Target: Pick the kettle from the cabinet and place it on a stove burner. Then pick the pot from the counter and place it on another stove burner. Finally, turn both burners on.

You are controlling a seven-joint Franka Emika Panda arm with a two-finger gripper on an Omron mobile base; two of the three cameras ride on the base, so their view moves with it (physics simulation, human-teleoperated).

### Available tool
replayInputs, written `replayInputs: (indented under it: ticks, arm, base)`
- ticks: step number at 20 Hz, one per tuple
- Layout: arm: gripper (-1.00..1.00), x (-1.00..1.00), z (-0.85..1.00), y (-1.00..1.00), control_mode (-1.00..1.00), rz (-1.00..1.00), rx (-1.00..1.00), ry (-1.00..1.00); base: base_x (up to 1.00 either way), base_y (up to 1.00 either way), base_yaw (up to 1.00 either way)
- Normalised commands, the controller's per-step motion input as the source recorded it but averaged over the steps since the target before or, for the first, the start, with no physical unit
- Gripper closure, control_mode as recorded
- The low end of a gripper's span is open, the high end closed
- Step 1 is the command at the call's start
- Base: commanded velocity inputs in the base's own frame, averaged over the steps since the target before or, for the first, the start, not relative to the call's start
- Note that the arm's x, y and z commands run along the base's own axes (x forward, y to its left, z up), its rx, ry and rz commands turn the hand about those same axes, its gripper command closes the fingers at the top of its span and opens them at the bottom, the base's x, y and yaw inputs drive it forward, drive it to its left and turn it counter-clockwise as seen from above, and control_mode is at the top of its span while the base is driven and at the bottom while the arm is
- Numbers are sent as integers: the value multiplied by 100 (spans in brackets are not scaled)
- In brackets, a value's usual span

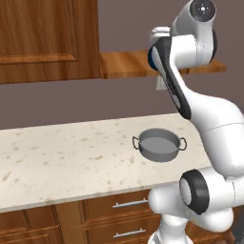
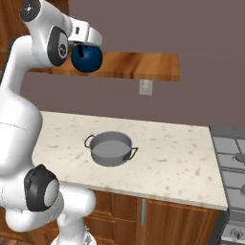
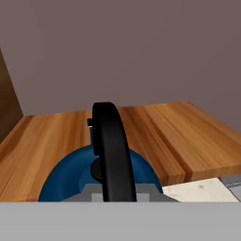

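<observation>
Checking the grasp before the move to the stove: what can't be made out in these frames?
- Fingertips on the kettle handle: hand view, cut off by the bottom edge.
- Kettle in the left base view: mostly behind the arm, one blue sliver shows.
- Whether the kettle rests on the shelf or hangs clear: right base view, angle too flat.
- Stove: right base view, cut by the right edge.

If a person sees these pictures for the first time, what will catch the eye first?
The glossy dark-blue kettle hangs from the gripper in front of the wooden shelf, its black handle clamped. Below, the grey pot sits alone on the speckled counter.
</observation>
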Motion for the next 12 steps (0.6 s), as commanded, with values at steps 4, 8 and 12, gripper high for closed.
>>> replayInputs:
  ticks: [4, 8, 12]
  arm:
    - [100, -95, 0, 0, -100, -4, 0, -1]
    - [100, -84, 0, 0, -100, -3, 0, 0]
    - [100, -77, 0, 0, -100, -4, 0, 0]
  base:
    - [0, 0, 0]
    - [0, 0, 0]
    - [0, 0, 0]
